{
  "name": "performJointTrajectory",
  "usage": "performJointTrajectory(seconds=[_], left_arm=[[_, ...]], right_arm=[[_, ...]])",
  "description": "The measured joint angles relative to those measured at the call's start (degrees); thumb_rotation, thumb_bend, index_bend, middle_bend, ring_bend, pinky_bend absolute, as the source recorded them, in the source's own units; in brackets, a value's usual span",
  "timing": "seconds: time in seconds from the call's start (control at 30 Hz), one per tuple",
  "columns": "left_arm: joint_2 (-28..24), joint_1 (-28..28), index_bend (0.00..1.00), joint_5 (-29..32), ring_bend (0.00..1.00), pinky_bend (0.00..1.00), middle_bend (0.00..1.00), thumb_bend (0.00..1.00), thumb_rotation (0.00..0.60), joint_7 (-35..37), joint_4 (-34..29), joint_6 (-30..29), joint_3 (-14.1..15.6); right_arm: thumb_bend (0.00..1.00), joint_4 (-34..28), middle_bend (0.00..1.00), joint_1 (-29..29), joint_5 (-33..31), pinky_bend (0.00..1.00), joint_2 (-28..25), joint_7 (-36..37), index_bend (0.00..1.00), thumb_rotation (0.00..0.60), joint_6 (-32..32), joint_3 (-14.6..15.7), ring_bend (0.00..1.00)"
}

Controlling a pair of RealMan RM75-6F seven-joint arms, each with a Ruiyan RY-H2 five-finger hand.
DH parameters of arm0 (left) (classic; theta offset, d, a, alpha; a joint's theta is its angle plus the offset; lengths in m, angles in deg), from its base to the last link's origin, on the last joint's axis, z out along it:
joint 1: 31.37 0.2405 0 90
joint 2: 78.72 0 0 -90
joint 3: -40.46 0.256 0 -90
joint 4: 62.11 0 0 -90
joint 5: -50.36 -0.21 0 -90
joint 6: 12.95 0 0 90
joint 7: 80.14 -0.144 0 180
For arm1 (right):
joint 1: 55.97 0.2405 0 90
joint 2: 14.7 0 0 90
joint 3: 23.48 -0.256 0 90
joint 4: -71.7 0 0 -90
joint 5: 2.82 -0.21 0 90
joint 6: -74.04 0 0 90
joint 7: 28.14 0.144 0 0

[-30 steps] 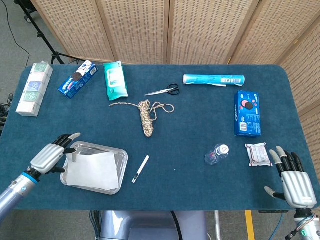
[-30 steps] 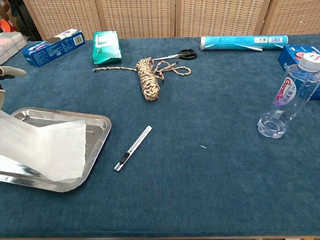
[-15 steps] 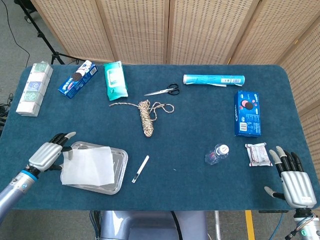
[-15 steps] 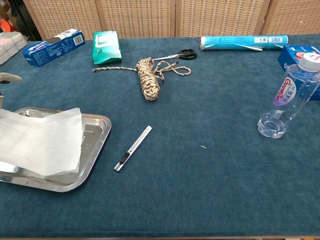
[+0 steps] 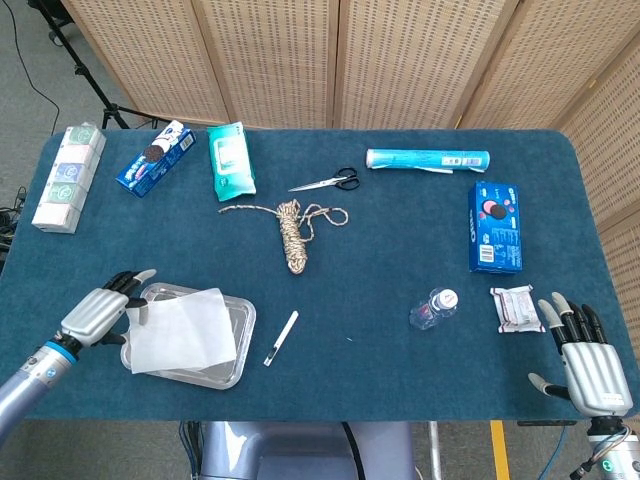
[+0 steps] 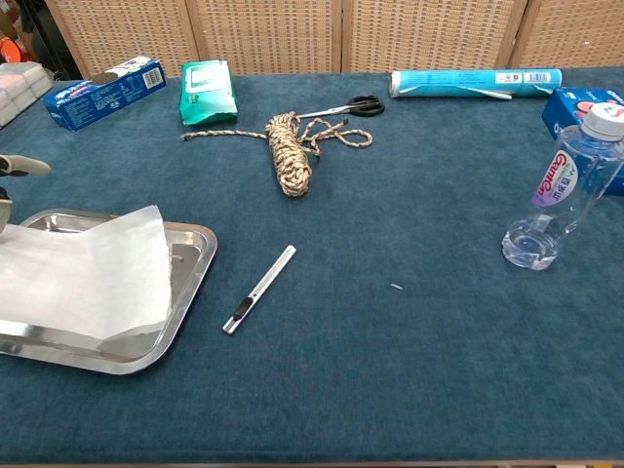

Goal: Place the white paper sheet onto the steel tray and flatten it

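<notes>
Step in hand: the placing looks done, or nearly so; the flattening is what remains, as I judge it.
White paper sheet (image 5: 183, 329): lying on the steel tray (image 5: 240, 340), askew, covering most of the tray and leaving a strip bare at its 3 o'clock side. In the chest view its edge toward 3 o'clock stands lifted off the tray floor, so it is not flat yet.
Steel tray: sits on the blue counter (image 5: 380, 260) toward the 8 o'clock corner in the head view.
Left hand (image 5: 98, 313): at the tray's 9 o'clock rim, fingers reaching onto the sheet's edge. Whether it pinches the paper or only touches it, I cannot tell.
Right hand (image 5: 586, 365): at the counter's 4 o'clock corner, well apart from the tray, fingers spread and holding nothing.
Next move: probably a palm laid on the sheet and swept toward 3 o'clock to press the raised edge down; the light paper could skid or crease, and the tray may slide unless steadied.
Utility knife (image 5: 281, 338): just beside the tray at its 3 o'clock.
Readable writing: the clear water bottle (image 6: 570, 185) carries a pink label reading something like "Ganten". The blue cookie box (image 5: 495, 227) looks like an Oreo pack, though its lettering is too small to read.
</notes>
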Motion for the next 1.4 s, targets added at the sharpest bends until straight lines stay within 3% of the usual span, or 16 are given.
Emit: performJointTrajectory(seconds=[0.67,0.77,0.87,1.0,1.1,1.4], left_arm=[[-2.6,-3.5,0.87,-4.8,0.00,0.00,0.00,0.42,0.600,2.5,3.8,2.7,3.9],[-2.3,-3.4,0.79,-4.7,0.00,0.00,0.00,0.40,0.600,3.2,5.0,1.9,3.9],[-2.1,-3.3,0.64,-4.9,0.00,0.00,0.00,0.36,0.600,3.8,5.9,0.9,3.9],[-2.3,-3.3,0.52,-5.2,0.00,0.00,0.00,0.22,0.600,4.5,6.1,0.0,4.1],[-2.7,-3.5,0.48,-5.3,0.00,0.00,0.00,0.15,0.600,5.4,5.8,-0.5,4.1],[-4.4,-3.9,0.43,-5.6,0.00,0.00,0.00,0.06,0.600,7.3,4.1,-1.5,4.4]], right_arm=[[0.00,0.1,0.00,0.2,-1.0,0.00,1.4,-3.4,0.00,0.600,-0.4,-0.3,0.00],[0.00,0.0,0.00,0.2,-1.1,0.00,1.9,-4.1,0.00,0.600,-0.2,-0.5,0.00],[0.00,0.2,0.00,0.2,-1.2,0.00,2.1,-4.1,0.00,0.600,0.0,-0.6,0.00],[0.00,0.4,0.00,0.2,-1.0,0.00,2.2,-3.6,0.00,0.600,0.3,-0.7,0.00],[0.00,0.6,0.00,0.1,-0.8,0.00,2.2,-3.1,0.00,0.600,0.6,-0.7,0.00],[0.00,0.8,0.00,0.0,-0.5,0.00,1.9,-2.2,0.00,0.600,1.0,-0.7,0.00]])
